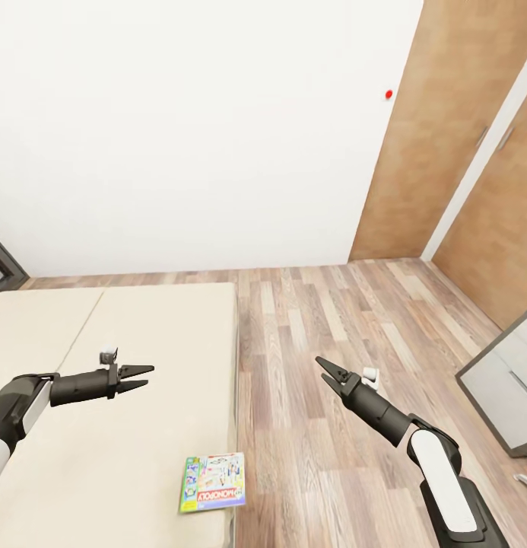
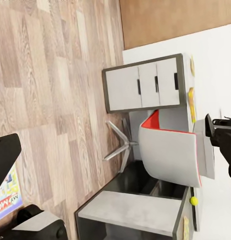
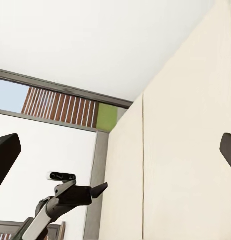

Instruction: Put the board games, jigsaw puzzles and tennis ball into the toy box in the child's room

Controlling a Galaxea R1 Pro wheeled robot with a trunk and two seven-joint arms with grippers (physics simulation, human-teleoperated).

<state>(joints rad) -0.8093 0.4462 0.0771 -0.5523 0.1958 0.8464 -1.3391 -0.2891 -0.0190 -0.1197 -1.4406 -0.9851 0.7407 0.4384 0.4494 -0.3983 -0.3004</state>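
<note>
The left gripper (image 1: pixel 138 377) hangs over the beige sheet of the bed (image 1: pixel 103 365), fingers parted and holding nothing, pointing across toward the floor side. It sits well above and beyond the Monopoly board game (image 1: pixel 212 481), which lies flat, cover up, near the bed's edge close to the robot; the arm looks parked at a ready height rather than committed to a reach. In the left wrist view a corner of that same game box (image 2: pixel 4 197) shows beside one dark finger.

The right gripper (image 1: pixel 329 372) is held out over the wood-plank floor (image 1: pixel 331 320), jaws also spread and empty, clear of the bed, probably kept wide so it does not crowd the left arm's working space. From the right wrist camera the left arm (image 3: pixel 65 197) can be seen against the window and the bed's side.

Further out, the left wrist view looks across the room to the counter (image 2: pixel 188 110), seen edge-on, with a white-and-red chair (image 2: pixel 168 152) drawn up to it and a tennis ball (image 2: pixel 194 200) on its top. Yellow-edged items also sit there, too small to name. The toy box cannot be made out.

Judging by the layout, the Monopoly game is the nearest pick, and the left gripper would need to drop and come back toward the robot to reach it.
</note>
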